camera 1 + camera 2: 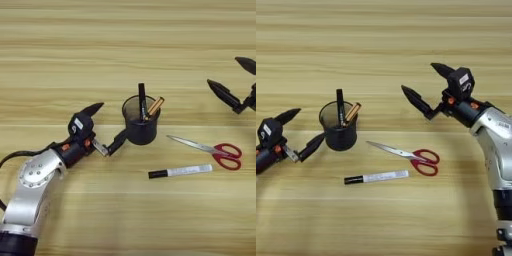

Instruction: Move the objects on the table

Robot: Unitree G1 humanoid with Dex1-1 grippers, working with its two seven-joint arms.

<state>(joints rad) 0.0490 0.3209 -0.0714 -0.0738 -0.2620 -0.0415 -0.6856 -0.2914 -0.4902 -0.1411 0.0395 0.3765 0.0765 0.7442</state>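
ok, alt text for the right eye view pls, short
Two open black grippers flank a few things on a wooden table: the left gripper beside a black mesh pen cup holding pens, the right gripper hanging above and right of red-handled scissors. A white marker with a black cap lies nearest the robot.

**A desk-like bench set up for robot trials**

The place reads as a lab or office workbench. A broad light-brown wooden table (125, 30) fills both views, its grain running in long horizontal stripes. On it lie only desk supplies: a black mesh pen cup (141, 122) holding black and gold pens, red-handled scissors (415, 156), and a slim white marker (376, 177) with a black cap (ordinary office stationery). No walls, floor or furniture beyond the table show, so the room itself cannot be told.
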